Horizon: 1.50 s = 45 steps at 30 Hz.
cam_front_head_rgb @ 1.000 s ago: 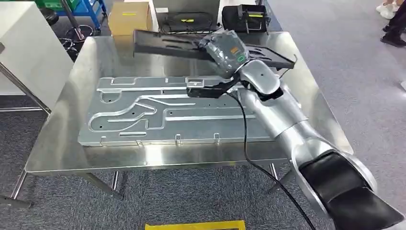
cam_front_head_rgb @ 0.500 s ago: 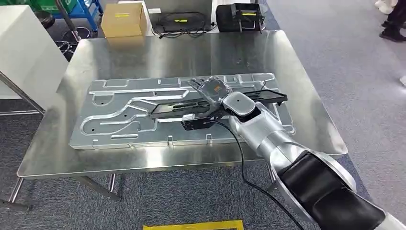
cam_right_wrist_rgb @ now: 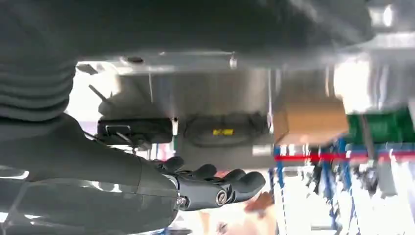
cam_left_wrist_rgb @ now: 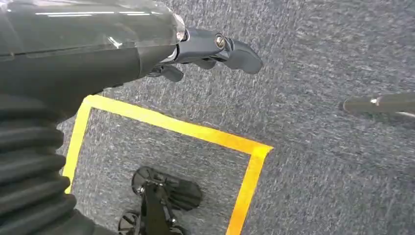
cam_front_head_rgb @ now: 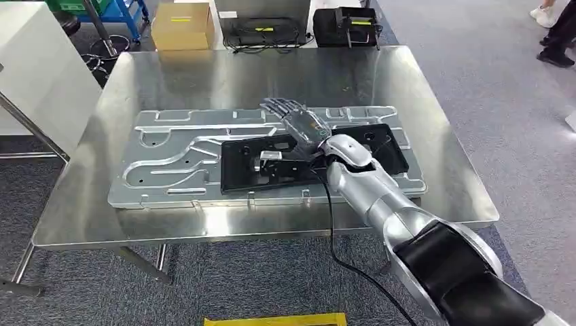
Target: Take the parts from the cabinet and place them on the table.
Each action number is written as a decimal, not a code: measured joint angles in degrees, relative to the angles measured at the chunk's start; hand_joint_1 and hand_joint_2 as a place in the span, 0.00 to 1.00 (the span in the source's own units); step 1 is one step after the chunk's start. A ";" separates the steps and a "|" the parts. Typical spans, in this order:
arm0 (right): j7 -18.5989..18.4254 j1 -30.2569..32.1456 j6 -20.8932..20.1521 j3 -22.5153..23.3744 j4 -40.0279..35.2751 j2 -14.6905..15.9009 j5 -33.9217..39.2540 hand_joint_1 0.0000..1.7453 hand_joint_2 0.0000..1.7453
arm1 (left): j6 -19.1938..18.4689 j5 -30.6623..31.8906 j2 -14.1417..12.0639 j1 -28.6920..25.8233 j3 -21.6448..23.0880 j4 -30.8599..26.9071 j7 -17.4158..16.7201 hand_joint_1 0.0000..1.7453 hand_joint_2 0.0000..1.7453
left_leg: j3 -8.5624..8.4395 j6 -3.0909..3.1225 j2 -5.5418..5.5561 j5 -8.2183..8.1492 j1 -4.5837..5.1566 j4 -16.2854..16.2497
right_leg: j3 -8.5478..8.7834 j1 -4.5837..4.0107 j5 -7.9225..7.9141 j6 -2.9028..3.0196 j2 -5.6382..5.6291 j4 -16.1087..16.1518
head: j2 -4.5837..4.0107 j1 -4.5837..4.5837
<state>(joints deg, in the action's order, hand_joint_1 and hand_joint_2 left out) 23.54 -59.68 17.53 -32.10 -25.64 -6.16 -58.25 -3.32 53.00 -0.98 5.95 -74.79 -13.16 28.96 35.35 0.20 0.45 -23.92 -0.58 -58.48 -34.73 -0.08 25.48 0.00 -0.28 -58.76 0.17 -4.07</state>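
We see the black plastic tray part (cam_front_head_rgb: 309,159) lying flat on top of the large stamped metal panel (cam_front_head_rgb: 176,159), toward the right half of the counter (cam_front_head_rgb: 204,75). We judge the tray light but broad and thin, stiff enough to carry yet likely to flex and tip if taken at one end; its smooth faces look slippery, so a long edge near the middle seems the best hold. The metal panel under it looks heavier and rigid, with sharp-looking edges.

Our right hand (cam_front_head_rgb: 299,122) lies over the tray's far edge with its fingers stretched out nearly flat; it looks to be resting on the part, not clasping it, though we cannot tell for sure. Our left hand (cam_left_wrist_rgb: 215,49) hangs above the carpet, fingers loosely apart, holding nothing.

Half a second ago the tray was tilted and carried above the panel; now it lies flat on it, and the hand's fingers have straightened.
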 joint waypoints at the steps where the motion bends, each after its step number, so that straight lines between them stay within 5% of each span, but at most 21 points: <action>1: 0.69 0.08 -0.21 0.65 -0.24 -0.20 0.64 0.00 0.00 | 0.00 0.00 0.00 0.00 0.00 0.00 0.00 0.00 0.00 | 0.03 -0.27 0.00 0.04 -0.05 -0.03 | -0.14 -0.14 -0.30 0.14 -0.04 0.15 | 0.00 0.00; 3: 5.69 1.07 -3.61 2.60 -1.42 -0.28 7.52 0.00 0.00 | -0.04 0.09 0.00 -0.02 0.00 0.00 0.00 0.00 0.00 | -0.09 -0.83 -0.02 0.18 -0.18 0.29 | -0.20 -0.37 -0.22 0.55 -0.08 0.03 | 0.00 0.00; 5: 12.86 3.05 -11.76 6.54 -5.54 -0.37 21.40 0.00 0.00 | -0.07 0.26 0.02 -0.13 0.00 0.00 -0.28 0.00 0.00 | -0.02 -1.47 -0.08 -0.42 -0.15 -0.06 | 0.31 0.37 -0.90 1.41 0.14 1.15 | 0.00 0.00; 9: 15.01 10.19 -21.24 13.01 -21.57 1.60 45.57 0.00 0.00 | 0.09 0.02 0.02 -0.25 -0.09 0.00 -1.22 0.00 0.00 | 6.40 -1.93 -0.13 -8.48 -0.20 -15.27 | 0.43 0.23 -0.75 2.02 0.38 1.22 | 0.00 -0.02; 10: 14.93 12.59 -22.09 14.26 -25.96 2.79 49.92 0.00 0.00 | 0.13 -0.26 0.13 -0.50 -0.15 0.00 -1.27 0.00 0.00 | 7.43 -2.00 -0.14 -8.78 -0.21 -17.55 | 0.47 0.19 -0.72 2.00 0.49 1.21 | 0.00 -0.02; 12: 15.45 17.28 -22.86 16.90 -33.46 5.63 56.68 0.00 0.00 | 0.42 -0.57 0.24 -1.04 -0.31 0.00 -1.20 0.00 0.00 | 5.15 -1.92 -0.16 -5.57 -0.24 -13.13 | 0.71 0.25 -0.49 1.67 0.50 1.12 | 0.00 -0.02; 14: 15.58 22.33 -21.04 21.21 -42.24 8.29 59.49 0.00 0.00 | 0.61 -1.09 0.26 -1.34 -0.48 0.00 -0.96 0.00 0.00 | -0.12 -1.67 -0.13 -0.71 -0.36 -2.86 | 1.09 0.31 -0.01 1.10 0.60 0.82 | 0.00 -0.02; 15: 15.58 24.45 -18.85 23.53 -46.14 9.16 58.55 0.00 0.00 | 0.66 -1.49 0.28 -1.53 -0.63 0.00 -0.94 0.00 0.00 | -1.54 -1.48 0.05 -1.51 -0.27 -0.77 | 0.95 0.04 0.27 0.77 0.67 0.61 | 0.00 0.00; 19: 15.61 35.55 0.06 31.81 -63.31 12.24 46.78 0.00 0.00 | 0.46 -2.76 0.48 -1.90 -1.68 0.00 -0.22 0.00 0.00 | -1.89 0.03 0.07 -1.84 0.04 0.02 | 1.20 -0.03 0.41 -0.34 0.62 0.74 | 0.00 0.00; 21: 15.58 43.00 7.16 35.39 -71.14 12.94 41.80 0.00 0.00 | 0.31 -3.04 0.77 -2.00 -1.99 0.00 0.31 0.00 0.00 | -2.65 0.90 0.10 -1.62 -0.41 0.89 | 0.93 0.23 2.44 -1.12 0.28 -1.27 | 0.00 0.00; 23: 15.58 47.84 9.63 38.24 -76.44 13.70 40.15 0.00 0.00 | 0.15 -3.23 0.85 -2.09 -2.23 0.00 0.44 0.00 0.00 | -2.65 1.16 -0.06 -1.68 -0.34 0.87 | -3.40 0.43 7.11 -1.61 0.24 -9.79 | 0.00 0.00; 25: 15.56 53.26 11.72 40.06 -80.33 14.19 39.21 0.00 0.00 | 0.04 -3.21 0.92 -2.04 -2.38 0.00 0.52 0.00 0.00 | -2.64 1.28 -0.15 -1.70 -0.31 0.73 | -7.26 0.52 9.62 -1.90 0.25 -17.45 | 0.00 0.00; 27: 15.56 56.14 12.96 41.30 -82.22 14.27 37.23 0.00 0.00 | -0.09 -3.19 1.02 -2.09 -2.60 0.00 0.52 0.00 0.00 | -2.66 1.22 -0.29 -1.76 -0.31 0.53 | -6.18 0.76 6.98 -1.94 0.26 -14.84 | 0.00 0.00; 29: 15.56 59.45 14.30 42.73 -83.82 14.27 34.70 0.00 0.00 | -0.11 -3.15 1.22 -1.78 -2.71 0.00 0.50 0.00 0.00 | -2.66 1.03 -0.29 -1.90 -0.32 0.28 | -0.32 0.88 1.78 -1.71 0.36 -3.86 | 0.00 0.00; 30: 15.56 61.07 15.13 43.47 -84.65 14.27 33.61 0.00 0.00 | -0.11 -3.15 1.25 -1.70 -2.75 0.00 0.46 0.00 0.00 | -2.66 0.92 -0.17 -1.96 -0.32 0.20 | 1.89 0.91 1.06 -1.49 0.42 0.17 | 0.00 0.00; 34: 15.52 68.02 19.12 46.48 -86.47 13.99 26.75 0.00 0.00 | -0.15 -3.19 1.35 -1.90 -3.10 0.00 0.44 0.00 0.00 | -2.71 -0.51 0.09 -1.60 -0.08 0.49 | 1.52 0.31 0.55 -0.36 0.18 0.35 | 0.00 0.00; 35: 15.39 69.93 20.05 47.10 -86.44 13.56 23.59 0.00 0.00 | -0.17 -3.23 1.38 -1.94 -3.17 0.00 0.46 0.00 0.00 | -2.68 -0.91 0.21 -1.58 0.23 0.38 | 1.46 0.92 0.00 0.39 0.32 1.14 | 0.00 0.00; 37: 13.70 72.06 18.59 49.09 -85.41 12.04 13.97 0.00 0.00 | -0.20 -3.28 1.53 -2.15 -3.19 0.00 0.55 0.00 0.00 | -1.49 -1.11 -0.14 -5.86 -0.03 -3.03 | 0.92 0.89 -0.73 1.29 0.58 1.37 | 0.00 -0.02; 40: 13.18 72.74 14.09 54.39 -74.73 8.76 7.07 0.00 0.00 | -0.26 -3.32 1.97 -2.11 -3.19 0.00 0.55 0.00 0.00 | 2.33 -1.42 -0.13 -13.54 -0.09 -15.74 | -0.78 0.63 -1.97 1.51 0.60 1.29 | 0.00 -0.02; 42: 12.96 71.97 10.15 58.49 -65.49 6.93 4.30 0.00 0.00 | -0.37 -3.32 2.45 -2.40 -3.19 0.00 0.52 0.00 0.00 | -0.05 -1.42 -0.14 -12.68 -0.12 -14.37 | -1.91 0.59 -2.91 1.32 0.61 1.23 | 0.00 -0.02; 45: 12.87 68.70 6.69 65.88 -46.92 5.46 2.71 0.00 0.00 | -0.44 -3.34 2.97 -2.27 -3.19 0.00 0.55 0.00 0.00 | -10.87 -0.77 0.00 -8.23 -0.10 1.23 | -3.29 0.59 -4.37 0.62 0.55 0.94 | 0.00 -0.02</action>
<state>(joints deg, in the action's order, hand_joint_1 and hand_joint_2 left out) 36.41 9.01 24.22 33.78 -72.56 -0.70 -55.54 -3.76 49.66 1.99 3.68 -77.99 -13.16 29.51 24.49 -0.57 0.45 -32.14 -0.69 -57.26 -38.03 0.51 21.11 0.62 0.27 -57.82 0.17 -4.09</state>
